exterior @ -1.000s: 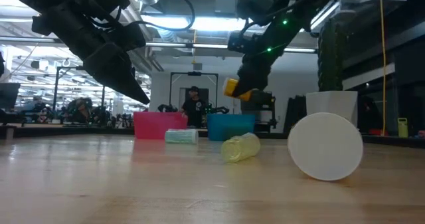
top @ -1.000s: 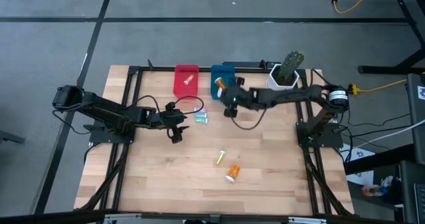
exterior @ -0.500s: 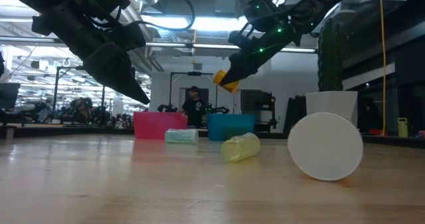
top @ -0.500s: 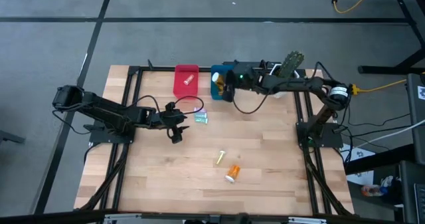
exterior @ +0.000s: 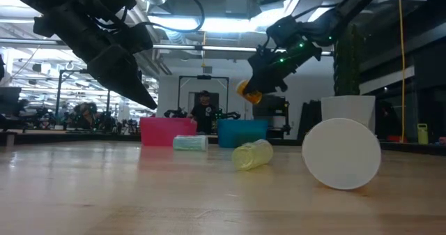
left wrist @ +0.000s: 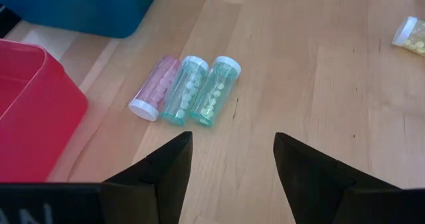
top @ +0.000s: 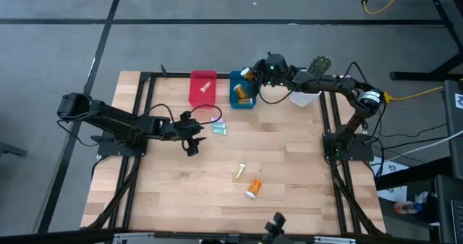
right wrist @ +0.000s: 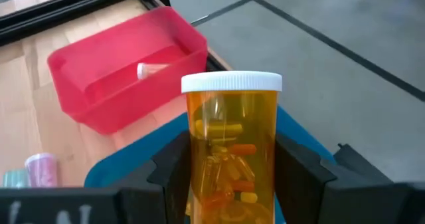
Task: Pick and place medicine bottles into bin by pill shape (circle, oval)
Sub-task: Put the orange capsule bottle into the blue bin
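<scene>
High view: right tool [top: 248,75] sits at the top centre of the frame, over the far edge of the blue bin [top: 243,90], clamped on an orange bottle [top: 245,74]. Blue bin already has two orange bottles inside [top: 241,92]; the red bin [top: 202,87] just left of it holds one pale bottle [top: 205,87]. Left tool [top: 191,144] waits left of centre, near a small cluster of clear bottles [top: 219,129]. Lower centre of the table [top: 289,171]: a yellow bottle [top: 239,172] and an orange one with a white cap [top: 253,189], well apart from the bins. Low view: held bottle [exterior: 248,91] hangs in the air above the blue bin [exterior: 242,132], upper middle of the frame; yellow bottle [exterior: 253,154] and a big white cap [exterior: 341,153] lie in the foreground. Left wrist view: left tool's fingers spread wide, nothing between them; pink bottle [left wrist: 155,88] and two teal ones [left wrist: 184,90] [left wrist: 216,90] lie side by side, touching, ahead of it. Right wrist view: orange bottle [right wrist: 232,141] upright between the fingers, white cap on, elongated capsule-type pills inside. My read: it's the drop step. Next, release over the blue bin's interior, not its rim.
</scene>
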Available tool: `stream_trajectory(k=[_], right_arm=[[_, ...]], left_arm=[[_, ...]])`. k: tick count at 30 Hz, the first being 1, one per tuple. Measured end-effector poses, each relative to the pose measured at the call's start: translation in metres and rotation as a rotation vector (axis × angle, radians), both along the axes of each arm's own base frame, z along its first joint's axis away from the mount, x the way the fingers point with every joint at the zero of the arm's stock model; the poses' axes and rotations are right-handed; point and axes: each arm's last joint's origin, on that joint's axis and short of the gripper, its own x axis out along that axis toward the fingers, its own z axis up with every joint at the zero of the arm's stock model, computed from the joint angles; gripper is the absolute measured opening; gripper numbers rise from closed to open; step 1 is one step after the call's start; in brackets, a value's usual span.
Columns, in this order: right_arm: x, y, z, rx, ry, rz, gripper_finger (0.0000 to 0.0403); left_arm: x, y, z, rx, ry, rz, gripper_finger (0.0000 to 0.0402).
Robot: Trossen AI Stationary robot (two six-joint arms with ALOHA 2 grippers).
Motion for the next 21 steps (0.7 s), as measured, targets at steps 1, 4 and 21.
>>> stream_trajectory(k=[1,4,21], right_arm=[[0.0,0.0,0.0,0.004,-0.002,0.003,0.0175],[0.001,0.0,-0.002,0.013,0.0,0.015,0.0175],[0.007,0.01,-0.003,0.013,0.004,0.049,0.0238]], left_arm=[[0.0,0.0,0.0,0.0,0.0,0.0,0.0206],[0.0,0.0,0.0,0.0,0.0,0.0,0.0206],[0.0,0.0,0.0,-0.001,0.0,0.0,0.0206]])
